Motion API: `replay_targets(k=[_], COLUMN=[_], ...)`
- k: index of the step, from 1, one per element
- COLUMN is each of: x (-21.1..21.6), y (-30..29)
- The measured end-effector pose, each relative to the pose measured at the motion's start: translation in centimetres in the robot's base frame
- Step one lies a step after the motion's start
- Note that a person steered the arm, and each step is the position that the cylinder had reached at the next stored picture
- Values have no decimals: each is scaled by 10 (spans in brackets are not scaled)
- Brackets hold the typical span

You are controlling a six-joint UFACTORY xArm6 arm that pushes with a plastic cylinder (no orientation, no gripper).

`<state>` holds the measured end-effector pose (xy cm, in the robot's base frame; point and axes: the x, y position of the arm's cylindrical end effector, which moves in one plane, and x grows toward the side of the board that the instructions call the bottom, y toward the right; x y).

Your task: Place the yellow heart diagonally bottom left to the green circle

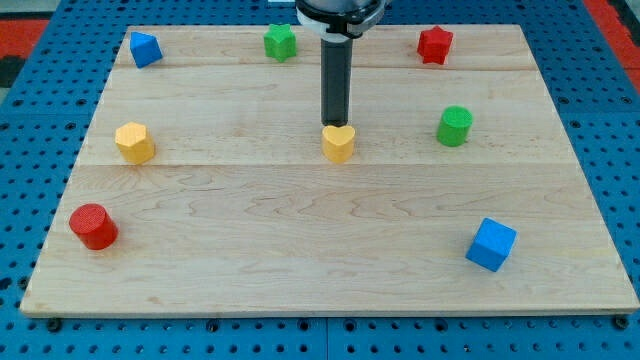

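Observation:
The yellow heart [339, 144] lies near the board's middle, slightly toward the view's top. The green circle [455, 125] stands to its right, a little higher in the view. My tip [335, 124] is at the heart's top edge, touching or nearly touching it, with the dark rod rising straight above it toward the view's top.
A wooden board [300, 270] holds a blue block [145, 49] at top left, a green star [280, 42] at top, a red star [434, 45] at top right, a yellow hexagon [134, 142] at left, a red circle [93, 226] at bottom left, and a blue cube [491, 244] at bottom right.

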<state>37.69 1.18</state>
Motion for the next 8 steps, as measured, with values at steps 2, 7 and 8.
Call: replay_targets(k=[2, 7, 8], x=[101, 80, 81], y=[-14, -36, -97])
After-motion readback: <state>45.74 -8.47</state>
